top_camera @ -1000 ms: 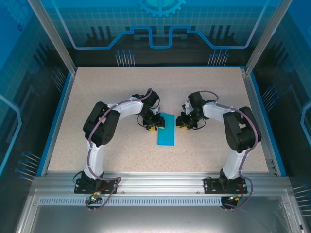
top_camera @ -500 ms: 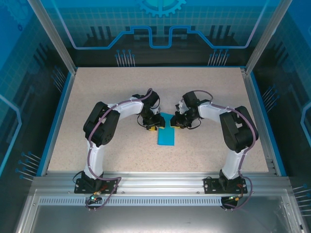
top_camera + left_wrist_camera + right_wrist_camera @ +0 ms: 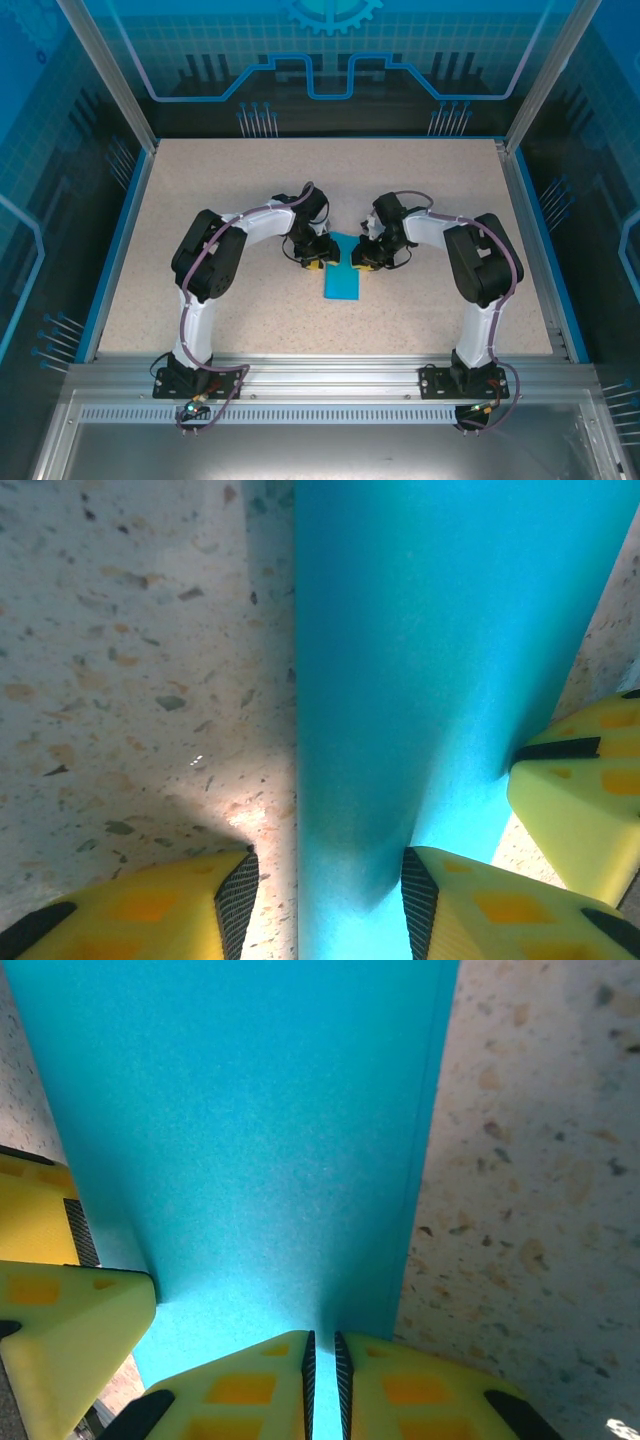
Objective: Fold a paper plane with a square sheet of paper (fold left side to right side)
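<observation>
Speckled beige bench (image 3: 200, 190), blue-walled cell: the cyan sheet (image 3: 342, 275) lies as a narrow strip at centre, between both tools. Your right tool (image 3: 322, 1365) is pinched closed on its right edge, and your left tool (image 3: 325, 905) stands open astride its left edge. That left edge is probably the crease, so press it flat evenly while the right pinch stops the layers skewing.

No legible text, label, brand, number or sign on any visible surface.
</observation>
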Robot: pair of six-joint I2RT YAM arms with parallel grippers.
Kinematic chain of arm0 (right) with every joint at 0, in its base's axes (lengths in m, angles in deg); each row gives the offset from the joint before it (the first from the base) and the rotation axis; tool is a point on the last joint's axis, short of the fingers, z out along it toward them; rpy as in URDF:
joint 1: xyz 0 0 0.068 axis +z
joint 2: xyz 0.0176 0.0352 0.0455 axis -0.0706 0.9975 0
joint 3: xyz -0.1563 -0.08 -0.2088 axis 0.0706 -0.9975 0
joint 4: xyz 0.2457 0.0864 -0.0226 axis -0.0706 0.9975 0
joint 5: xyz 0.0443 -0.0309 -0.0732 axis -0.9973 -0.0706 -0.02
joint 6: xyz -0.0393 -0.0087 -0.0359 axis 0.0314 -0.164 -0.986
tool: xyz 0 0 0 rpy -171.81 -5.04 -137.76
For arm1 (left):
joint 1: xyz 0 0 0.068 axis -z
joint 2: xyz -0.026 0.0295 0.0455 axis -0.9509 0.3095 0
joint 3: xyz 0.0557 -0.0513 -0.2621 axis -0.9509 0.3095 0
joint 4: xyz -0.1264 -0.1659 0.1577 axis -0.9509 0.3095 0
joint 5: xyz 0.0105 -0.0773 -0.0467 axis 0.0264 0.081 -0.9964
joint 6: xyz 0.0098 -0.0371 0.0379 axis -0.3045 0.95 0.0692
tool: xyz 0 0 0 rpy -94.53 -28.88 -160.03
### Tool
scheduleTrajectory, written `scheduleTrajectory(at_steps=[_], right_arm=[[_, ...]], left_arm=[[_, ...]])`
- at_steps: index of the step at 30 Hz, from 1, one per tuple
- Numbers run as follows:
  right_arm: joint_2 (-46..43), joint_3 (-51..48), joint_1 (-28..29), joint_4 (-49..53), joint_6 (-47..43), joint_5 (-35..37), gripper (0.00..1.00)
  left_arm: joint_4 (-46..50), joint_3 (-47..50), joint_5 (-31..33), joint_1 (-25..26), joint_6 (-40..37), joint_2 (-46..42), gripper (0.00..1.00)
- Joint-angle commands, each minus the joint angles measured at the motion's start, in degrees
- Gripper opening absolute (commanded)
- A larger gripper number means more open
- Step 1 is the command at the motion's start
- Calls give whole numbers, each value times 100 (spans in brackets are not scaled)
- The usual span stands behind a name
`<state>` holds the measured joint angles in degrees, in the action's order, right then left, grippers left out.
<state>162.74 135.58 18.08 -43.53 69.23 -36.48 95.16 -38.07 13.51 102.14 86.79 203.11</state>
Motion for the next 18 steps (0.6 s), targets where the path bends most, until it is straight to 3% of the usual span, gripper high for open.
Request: scheduleTrajectory(at_steps=[1,14,18], right_arm=[[199,73,72,399,-110,285,17],[336,90,64,400,-132,303,17],[363,100,74,401,-130,292,17]], left_arm=[[-13,150,193,266,101,439,49],[112,274,198,80,-132,-907,61],[-373,565,-287,82,-69,-1171,56]])
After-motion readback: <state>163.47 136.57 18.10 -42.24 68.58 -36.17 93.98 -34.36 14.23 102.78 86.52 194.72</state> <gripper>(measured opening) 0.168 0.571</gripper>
